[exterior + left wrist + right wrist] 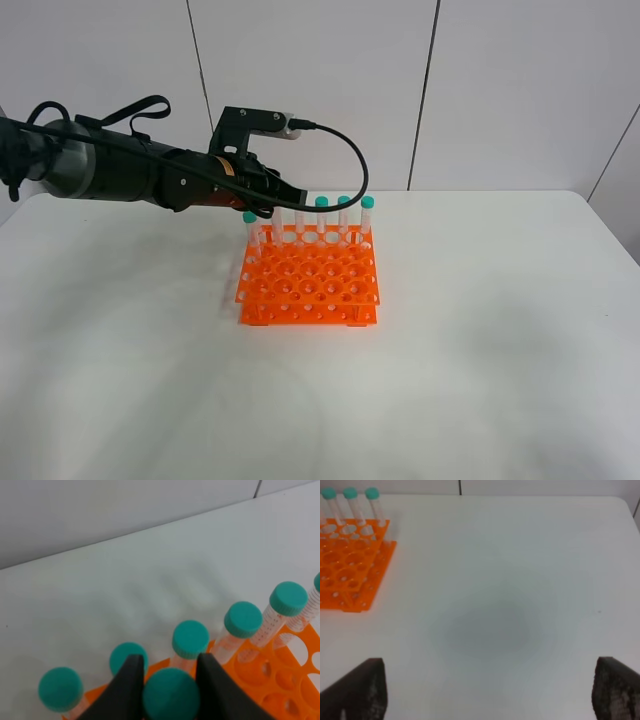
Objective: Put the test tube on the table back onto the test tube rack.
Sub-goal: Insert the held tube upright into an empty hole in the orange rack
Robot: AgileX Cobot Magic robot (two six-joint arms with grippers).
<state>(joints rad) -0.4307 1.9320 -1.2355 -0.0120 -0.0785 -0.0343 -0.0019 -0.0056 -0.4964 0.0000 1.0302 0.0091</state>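
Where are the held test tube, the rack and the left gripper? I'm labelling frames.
test tube (170,694), left wrist view, on its teal cap.
test tube rack (310,285), exterior high view, on its top grid.
left gripper (167,680), left wrist view, between fingertips.

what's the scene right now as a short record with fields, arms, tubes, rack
left gripper: shut on a green-capped tube, over the back row of the rack
right gripper: open, holding nothing, above bare table
rack: orange, on the white table, mostly unfilled holes
other tubes: upright along the rack's back row
tube lying on table: none visible
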